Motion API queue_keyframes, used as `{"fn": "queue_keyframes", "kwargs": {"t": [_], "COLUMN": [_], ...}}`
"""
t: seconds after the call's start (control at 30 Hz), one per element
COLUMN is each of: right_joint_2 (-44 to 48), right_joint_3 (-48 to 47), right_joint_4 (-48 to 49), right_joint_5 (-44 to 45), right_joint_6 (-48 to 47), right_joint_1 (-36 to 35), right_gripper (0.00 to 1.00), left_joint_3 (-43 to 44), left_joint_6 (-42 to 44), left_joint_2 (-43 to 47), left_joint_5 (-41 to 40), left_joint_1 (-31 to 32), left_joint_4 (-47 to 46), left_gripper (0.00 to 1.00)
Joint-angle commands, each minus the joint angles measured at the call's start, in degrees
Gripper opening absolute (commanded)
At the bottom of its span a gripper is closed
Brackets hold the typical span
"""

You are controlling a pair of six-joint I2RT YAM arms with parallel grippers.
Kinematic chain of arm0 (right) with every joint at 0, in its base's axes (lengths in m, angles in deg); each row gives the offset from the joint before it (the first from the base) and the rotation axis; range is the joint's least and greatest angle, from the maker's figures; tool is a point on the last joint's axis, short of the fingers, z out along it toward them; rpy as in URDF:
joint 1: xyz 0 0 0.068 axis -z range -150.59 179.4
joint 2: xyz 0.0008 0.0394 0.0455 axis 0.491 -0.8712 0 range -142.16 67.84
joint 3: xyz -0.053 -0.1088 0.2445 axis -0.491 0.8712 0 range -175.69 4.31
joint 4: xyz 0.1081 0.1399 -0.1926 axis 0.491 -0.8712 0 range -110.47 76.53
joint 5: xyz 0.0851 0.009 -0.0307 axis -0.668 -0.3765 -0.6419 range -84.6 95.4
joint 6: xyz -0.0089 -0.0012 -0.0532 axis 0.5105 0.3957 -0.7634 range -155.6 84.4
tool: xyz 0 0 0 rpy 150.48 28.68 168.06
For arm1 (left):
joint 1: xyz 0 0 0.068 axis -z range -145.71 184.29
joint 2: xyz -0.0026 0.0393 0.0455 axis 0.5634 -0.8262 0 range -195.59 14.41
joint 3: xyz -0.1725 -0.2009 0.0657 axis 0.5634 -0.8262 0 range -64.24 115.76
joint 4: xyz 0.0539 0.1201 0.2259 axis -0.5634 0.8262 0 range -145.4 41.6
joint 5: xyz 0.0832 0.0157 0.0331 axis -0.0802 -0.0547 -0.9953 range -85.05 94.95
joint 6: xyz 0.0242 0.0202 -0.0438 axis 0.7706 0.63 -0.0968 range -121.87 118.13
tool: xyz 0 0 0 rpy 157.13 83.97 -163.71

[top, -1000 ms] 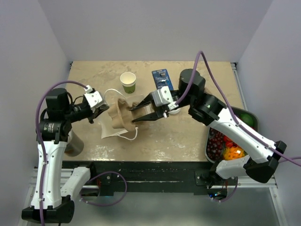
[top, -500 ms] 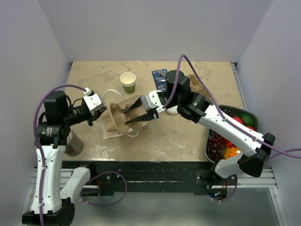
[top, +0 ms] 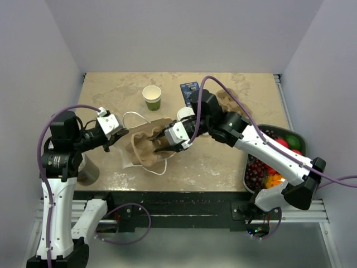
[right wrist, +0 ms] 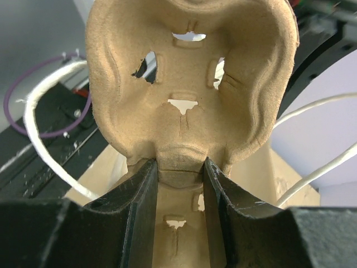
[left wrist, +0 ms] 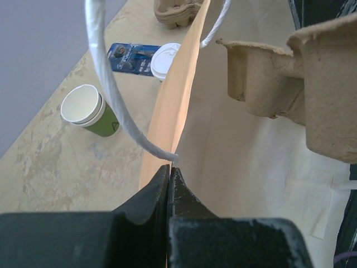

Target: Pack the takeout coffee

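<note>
The right gripper (right wrist: 179, 167) is pinching the cup tray (right wrist: 189, 78) by its centre tab and is feeding it into the paper bag (left wrist: 240, 167). To do this well, it should probably be sliding the tray in level and straight, clear of the white handles (left wrist: 107, 86). A tilt could be snagging a corner on the bag wall. The left gripper (left wrist: 169, 167) is pressed together on the bag's rim, and it should be holding that mouth wide.

The left arm is reaching rightward with its elbow raised. The right arm is stretching leftward across the table, its wrist pointing into the bag mouth. Farther back, the lidded coffee (top: 184, 113) is standing on the table just behind the right wrist, not yet packed. The open cup (top: 152, 96) is standing beyond it.
</note>
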Motion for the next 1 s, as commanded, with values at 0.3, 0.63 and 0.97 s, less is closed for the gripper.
{"fn": "queue_keyframes", "kwargs": {"t": [0.3,0.63,0.97], "right_joint_2": [-1.67,-4.48,-6.86], "right_joint_3": [-2.18,-4.19,-9.83], "right_joint_4": [-17.81,-13.41,-17.19], "right_joint_5": [17.87,37.13,52.16], "right_joint_6": [-14.81,-7.86,-5.66], "right_joint_1": [-4.24,-11.62,-16.98], "right_gripper": [0.00,0.00,0.00], "left_joint_3": [-1.45,-4.27,-4.00], "left_joint_6": [-5.25,-7.36,-13.76], "left_joint_2": [2.01,3.07,0.96], "left_joint_5": [3.21,5.77,4.53], "left_joint_1": [0.23,0.23,0.23], "left_joint_4": [-2.60,-3.56,-4.09], "left_gripper": [0.00,0.00,0.00]}}
